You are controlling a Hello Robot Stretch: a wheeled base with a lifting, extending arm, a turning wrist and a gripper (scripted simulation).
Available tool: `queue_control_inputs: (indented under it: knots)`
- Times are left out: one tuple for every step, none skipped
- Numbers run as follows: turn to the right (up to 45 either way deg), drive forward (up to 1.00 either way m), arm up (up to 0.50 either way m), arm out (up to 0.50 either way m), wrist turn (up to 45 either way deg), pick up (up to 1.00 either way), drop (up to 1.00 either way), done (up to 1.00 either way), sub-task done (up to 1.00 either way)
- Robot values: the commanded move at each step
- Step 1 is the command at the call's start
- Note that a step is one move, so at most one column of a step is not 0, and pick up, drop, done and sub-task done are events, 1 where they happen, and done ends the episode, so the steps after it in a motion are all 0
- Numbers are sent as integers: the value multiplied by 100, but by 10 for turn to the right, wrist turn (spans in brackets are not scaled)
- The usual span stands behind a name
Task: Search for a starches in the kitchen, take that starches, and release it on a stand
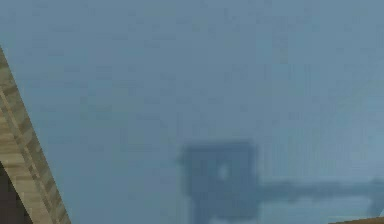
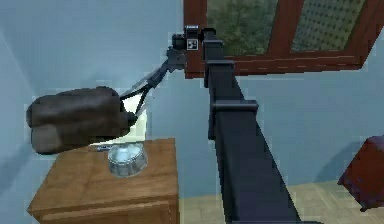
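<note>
My hand (image 2: 136, 100) holds the brown bread loaf (image 2: 75, 120) clear above the wooden desk (image 2: 95, 190), so I judge finding and taking done, with only the release left.

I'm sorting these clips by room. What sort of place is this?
Probably a room inside a house, though which room I can't tell. It has a blue wall, a window with a red-brown frame and greenery outside, and a small wooden table against the wall.
</note>
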Motion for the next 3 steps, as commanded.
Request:
queue_control_inputs:
  knots:
    - [0,0,0,0,390,0,0,0,0]
    - [0,0,-10,0,0,0,0,0,0]
    - [0,0,-32,0,0,0,0,0,0]
